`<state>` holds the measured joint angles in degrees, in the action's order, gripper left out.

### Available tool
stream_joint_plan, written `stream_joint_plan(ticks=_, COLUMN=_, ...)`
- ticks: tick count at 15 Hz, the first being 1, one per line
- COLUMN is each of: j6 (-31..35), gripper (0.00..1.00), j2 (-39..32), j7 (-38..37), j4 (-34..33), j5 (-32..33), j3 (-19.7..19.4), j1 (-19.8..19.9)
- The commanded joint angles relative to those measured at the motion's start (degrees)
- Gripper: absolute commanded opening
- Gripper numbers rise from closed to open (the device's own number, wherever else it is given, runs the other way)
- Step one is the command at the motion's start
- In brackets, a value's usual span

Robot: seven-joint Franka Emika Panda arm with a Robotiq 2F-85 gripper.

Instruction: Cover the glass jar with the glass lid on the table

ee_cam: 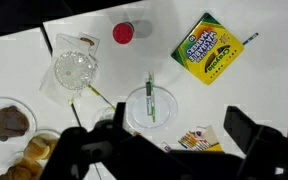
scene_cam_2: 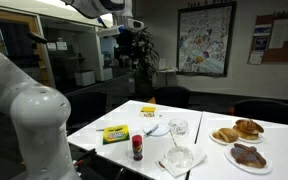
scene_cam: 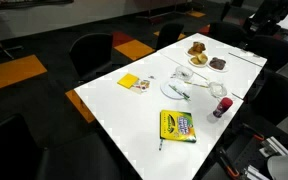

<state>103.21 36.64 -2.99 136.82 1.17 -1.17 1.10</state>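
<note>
fingers: two dark fingers (ee_cam: 254, 140) fill the bottom of the wrist view. They're spread wide with nothing between them.
arm: only an exterior view shows the white arm (scene_cam_2: 24, 120), big in the foreground.
bottle: dark bottle with a red top (scene_cam_2: 137, 148) near the desk (scene_cam: 119, 105) edge. The wrist cam mostly sees the red cap.
glass lid: round clear glass lid (ee_cam: 74, 70), flat on a white napkin just beside the bottle.
glass jar: pretty sure it's the small clear glass jar (scene_cam_2: 179, 127) standing just behind the lid, apart from it and uncovered. In the wrist view the fingers hide that spot.
plate: white plate (ee_cam: 149, 105) with a green utensil across it, next to the jar.
crayon box: yellow-green crayon box (ee_cam: 206, 50). It reads "Crayola" in the wrist view and is smaller elsewhere.
packet: yellow packet (scene_cam: 132, 82), near the far side.
pastries: pastries (scene_cam: 197, 48) on plates at the far end. The wrist view cuts them off.
</note>
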Motion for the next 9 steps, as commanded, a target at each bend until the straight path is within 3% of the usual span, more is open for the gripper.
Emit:
stream_joint_plan(ticks=1, j6=-0.1, gripper=1.00, j2=0.0, j7=0.2, j4=-0.1, j5=-0.2, j3=0.2, j1=0.3)
stream_joint_plan(ticks=7, j6=-0.1, gripper=1.00, j2=0.0, j7=0.2, j4=-0.1, j5=-0.2, j3=0.2, j1=0.3)
stream_joint_plan(ticks=9, j6=2.2, gripper=1.00, j2=0.4, j7=4.3, j4=2.0, j5=1.0, j3=-1.3, j1=0.1)
